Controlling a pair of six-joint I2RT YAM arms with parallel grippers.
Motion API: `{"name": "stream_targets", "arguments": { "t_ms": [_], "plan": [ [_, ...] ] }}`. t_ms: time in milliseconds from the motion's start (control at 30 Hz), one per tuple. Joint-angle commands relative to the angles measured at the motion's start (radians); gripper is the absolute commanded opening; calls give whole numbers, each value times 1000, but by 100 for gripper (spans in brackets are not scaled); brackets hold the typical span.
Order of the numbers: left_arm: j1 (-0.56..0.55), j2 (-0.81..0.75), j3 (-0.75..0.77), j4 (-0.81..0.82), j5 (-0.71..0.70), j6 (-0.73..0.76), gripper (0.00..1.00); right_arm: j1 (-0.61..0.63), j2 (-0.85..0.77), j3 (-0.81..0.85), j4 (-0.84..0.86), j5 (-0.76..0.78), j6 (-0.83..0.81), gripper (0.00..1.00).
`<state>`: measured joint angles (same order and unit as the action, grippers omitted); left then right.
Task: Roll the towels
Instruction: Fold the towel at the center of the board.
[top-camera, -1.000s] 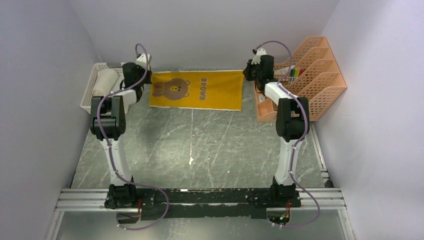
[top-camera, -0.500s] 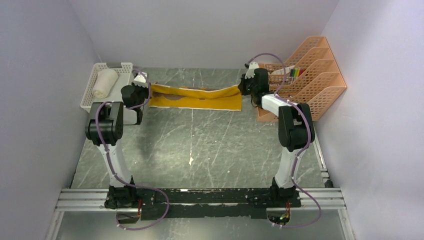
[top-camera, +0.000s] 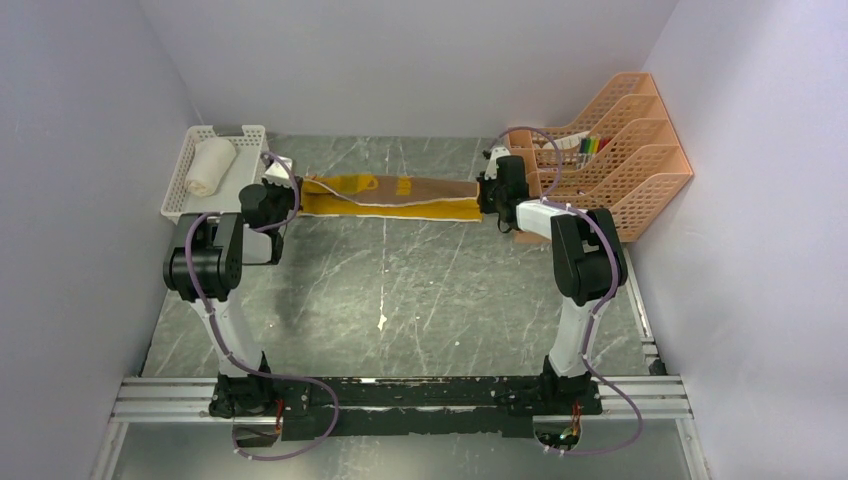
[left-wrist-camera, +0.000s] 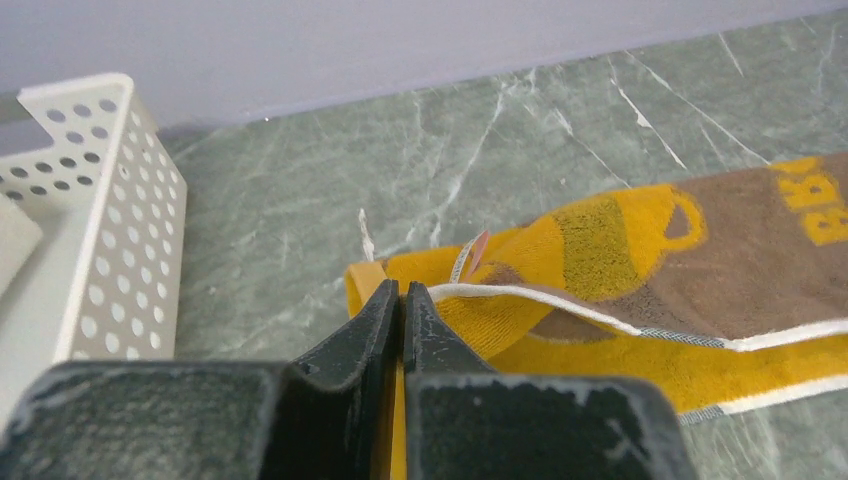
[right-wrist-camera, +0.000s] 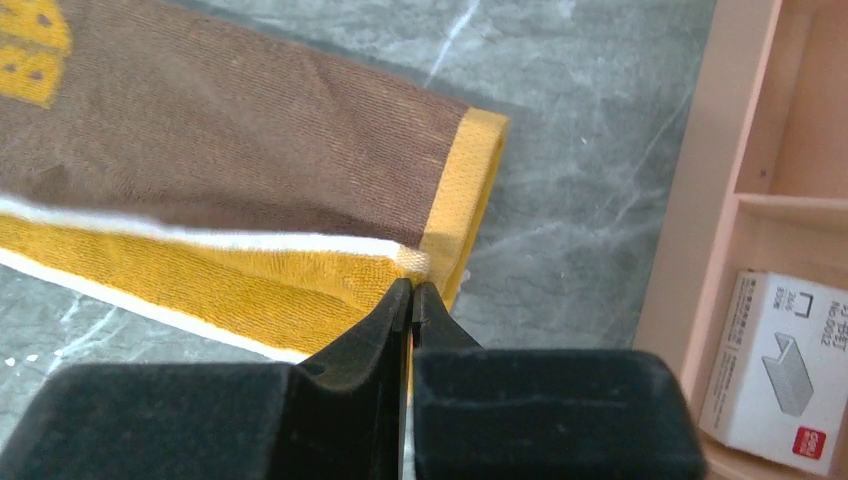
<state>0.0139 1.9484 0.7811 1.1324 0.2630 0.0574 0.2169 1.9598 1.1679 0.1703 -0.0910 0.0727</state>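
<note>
The brown and mustard-yellow towel lies at the back of the table, folded lengthwise with its far edge pulled over toward me and the brown side showing. My left gripper is shut on the towel's left corner. At the other end, my right gripper is shut on its right corner. Both corners are pinched between the fingertips. A cream-white towel sits rolled up in the white basket at the back left.
An orange file rack stands at the back right, close to my right arm; a stapler box lies in its lower tray. The white basket's perforated wall is just left of my left gripper. Bare marble table stretches toward me.
Both grippers have drawn the towel's far edge toward me and down. The towel went from flat with its yellow side up to a narrow fold showing brown.
</note>
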Motion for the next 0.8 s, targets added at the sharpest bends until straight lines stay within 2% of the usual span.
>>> {"name": "stream_targets", "arguments": {
  "t_ms": [0, 200, 567, 767],
  "plan": [
    [0, -52, -26, 26, 37, -31, 12, -1, -35, -14, -39, 60, 32, 0],
    [-2, -73, -32, -40, -17, -10, 11, -2, -40, -16, -70, 91, 54, 0],
    [-2, -74, -19, -95, -13, -17, 11, -2, -96, -54, -73, 96, 97, 0],
    [-2, -82, -14, -147, -1, -11, 16, 2, -124, -74, -74, 98, 101, 0]
  ]
}}
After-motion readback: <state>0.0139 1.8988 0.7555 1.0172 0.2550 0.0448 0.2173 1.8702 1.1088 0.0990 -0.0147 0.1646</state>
